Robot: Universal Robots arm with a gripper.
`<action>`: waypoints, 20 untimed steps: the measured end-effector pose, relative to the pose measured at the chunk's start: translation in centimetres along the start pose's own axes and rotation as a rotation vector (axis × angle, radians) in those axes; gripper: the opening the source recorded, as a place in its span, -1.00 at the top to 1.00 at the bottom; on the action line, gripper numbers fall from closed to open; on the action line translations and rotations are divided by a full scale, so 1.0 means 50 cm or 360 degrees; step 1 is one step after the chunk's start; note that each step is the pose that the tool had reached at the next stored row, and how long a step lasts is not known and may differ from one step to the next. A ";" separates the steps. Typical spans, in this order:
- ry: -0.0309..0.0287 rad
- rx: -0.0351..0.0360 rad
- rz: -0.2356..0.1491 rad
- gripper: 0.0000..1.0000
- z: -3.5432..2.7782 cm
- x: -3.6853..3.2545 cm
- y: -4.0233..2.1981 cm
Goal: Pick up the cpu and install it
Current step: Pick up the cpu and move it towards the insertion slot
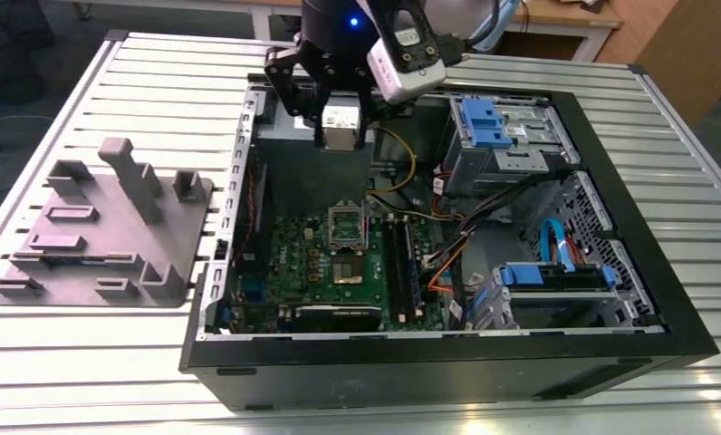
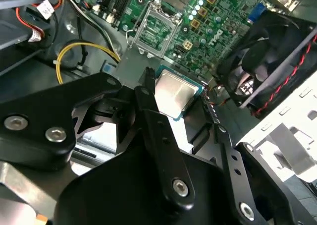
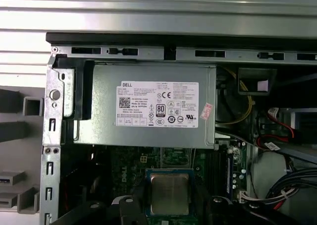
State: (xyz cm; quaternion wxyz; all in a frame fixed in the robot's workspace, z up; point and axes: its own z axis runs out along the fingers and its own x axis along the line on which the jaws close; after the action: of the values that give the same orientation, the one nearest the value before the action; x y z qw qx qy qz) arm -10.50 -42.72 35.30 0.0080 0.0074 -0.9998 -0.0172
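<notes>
The cpu [image 2: 176, 92], a small square chip with a silvery top and a thin dark rim, hangs between my gripper's black fingers [image 2: 146, 98]. In the first wrist view the cpu [image 3: 169, 193] sits level in the grip over the green motherboard [image 3: 129, 168]. My gripper [image 1: 340, 138] is shut on it, hovering above the rear part of the open computer case [image 1: 457, 362]. The open socket [image 1: 346, 269], with its raised metal frame [image 1: 346, 222], lies on the motherboard below the gripper and nearer the case's front. In the second wrist view the frame [image 2: 157, 29] lies beyond the chip.
A grey holder tray [image 1: 100, 231] with raised blocks sits at the exterior view's left of the case. Inside the case are the power supply [image 3: 143, 103], a black fan [image 2: 267, 51], a yellow cable [image 2: 64, 56] and blue drive bays [image 1: 494, 122].
</notes>
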 end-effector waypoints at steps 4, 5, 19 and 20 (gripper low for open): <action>0.00000 0.0000 0.0000 0.06 0.000 0.000 0.000; 0.00000 0.0000 0.0000 0.06 0.000 0.000 0.000; 0.00000 0.0000 0.0000 0.06 0.007 0.000 -0.008; 0.00000 0.0000 0.0000 0.06 0.007 0.000 -0.008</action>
State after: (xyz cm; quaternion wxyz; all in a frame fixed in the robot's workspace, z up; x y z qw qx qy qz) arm -10.48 -43.09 34.92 0.0080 0.0074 -0.9998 -0.0171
